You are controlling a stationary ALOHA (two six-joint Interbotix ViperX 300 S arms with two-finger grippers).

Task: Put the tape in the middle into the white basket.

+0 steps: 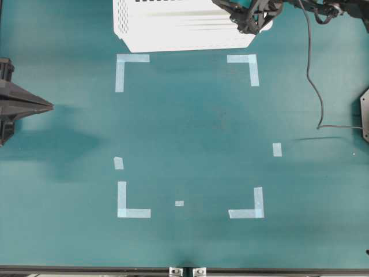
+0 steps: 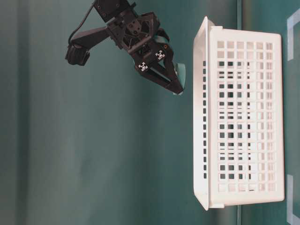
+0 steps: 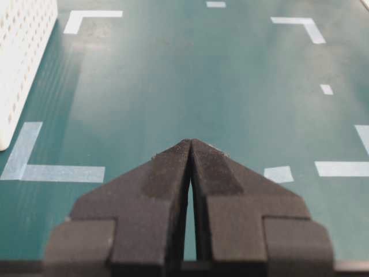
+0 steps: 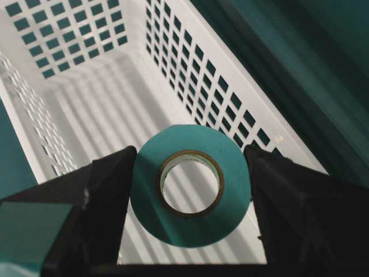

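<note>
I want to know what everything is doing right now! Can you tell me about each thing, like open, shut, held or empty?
Tape: held up over the basket, pinched by the right gripper.
Basket: upright, nothing inside that shows.
Right gripper: shut on the tape, above the basket.
Left gripper: shut, holding nothing, away from the basket.

Even, fairly bright lighting throughout. Soft shadows are cast on the green table, darkest beside the closed left gripper. Striped shadows fall inside the white basket beyond the right jaws. Near fingers are blurred in both wrist views; no glare.
</note>
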